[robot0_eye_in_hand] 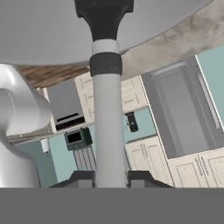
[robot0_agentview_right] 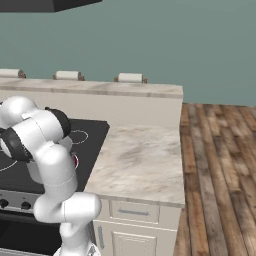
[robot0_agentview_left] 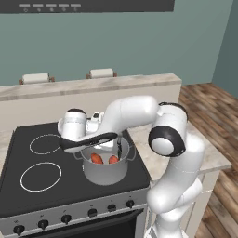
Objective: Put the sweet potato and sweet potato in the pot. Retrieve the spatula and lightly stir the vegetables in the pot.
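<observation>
we see the pot [robot0_agentview_left: 106, 169] sitting on the black stove [robot0_agentview_left: 28, 153], at the stove's front right corner, just beside the pale stone counter [robot0_agentview_left: 204, 155]. inside the pot lie the two sweet potatoes [robot0_agentview_left: 96, 158], side by side and close together at the bottom, the second one [robot0_agentview_left: 113, 159] to the right of the first. the arm bends over from the counter side of the pot, and its hand hangs right above the pot's rim. from the hand a thin dark spatula [robot0_agentview_left: 119, 148] runs down into the pot, along its right inner side, near the second sweet potato; we cannot tell whether its head touches either one.

in the hand view the gripper [robot0_eye_in_hand: 110, 176] shows its two dark fingertips [robot0_eye_in_hand: 81, 177] pressed against either side of the spatula's pale handle [robot0_eye_in_hand: 107, 127], so the jaws are clenched on the spatula. the handle runs up the middle of that view to a dark collar and a black head that meets the grey pot wall [robot0_eye_in_hand: 39, 30] at the top.

in the right base view the pot [robot0_agentview_right: 35, 175] is mostly hidden behind the arm; a small red bit shows by the arm's edge, but we cannot tell what it is. behind the stove, beyond the pot, runs a raised ledge [robot0_agentview_left: 93, 86] with stools [robot0_agentview_left: 101, 73] behind it.
</observation>
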You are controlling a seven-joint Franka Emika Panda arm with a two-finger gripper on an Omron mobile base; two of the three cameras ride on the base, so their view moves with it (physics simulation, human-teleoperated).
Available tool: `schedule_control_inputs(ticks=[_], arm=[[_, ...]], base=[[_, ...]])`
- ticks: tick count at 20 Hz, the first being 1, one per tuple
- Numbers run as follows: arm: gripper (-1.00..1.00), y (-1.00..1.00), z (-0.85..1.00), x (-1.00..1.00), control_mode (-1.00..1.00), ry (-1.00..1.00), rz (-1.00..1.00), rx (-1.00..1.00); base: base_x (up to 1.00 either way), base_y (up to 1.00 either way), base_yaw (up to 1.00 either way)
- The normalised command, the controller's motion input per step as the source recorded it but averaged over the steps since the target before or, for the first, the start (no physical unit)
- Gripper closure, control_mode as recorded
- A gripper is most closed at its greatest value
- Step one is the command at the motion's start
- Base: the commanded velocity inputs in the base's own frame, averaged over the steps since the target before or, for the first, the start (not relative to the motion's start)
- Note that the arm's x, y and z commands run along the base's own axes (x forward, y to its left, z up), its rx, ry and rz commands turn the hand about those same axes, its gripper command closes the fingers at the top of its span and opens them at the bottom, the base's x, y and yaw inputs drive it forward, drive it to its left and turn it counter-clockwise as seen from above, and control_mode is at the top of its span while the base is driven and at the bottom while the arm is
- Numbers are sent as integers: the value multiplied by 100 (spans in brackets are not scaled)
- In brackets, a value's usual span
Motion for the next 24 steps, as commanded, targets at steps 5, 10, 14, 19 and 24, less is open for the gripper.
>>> schedule_control_inputs(ticks=[5,10,14,19,24], arm=[[100,1,-8,15,-100,6,0,0],[100,7,-22,23,-100,5,1,0],[100,21,-39,8,-100,3,4,0],[100,37,-12,0,-100,0,7,2],[100,35,0,3,-100,-5,11,8]], base=[[0,0,0],[0,0,0],[0,0,0],[0,0,0],[0,0,0]])
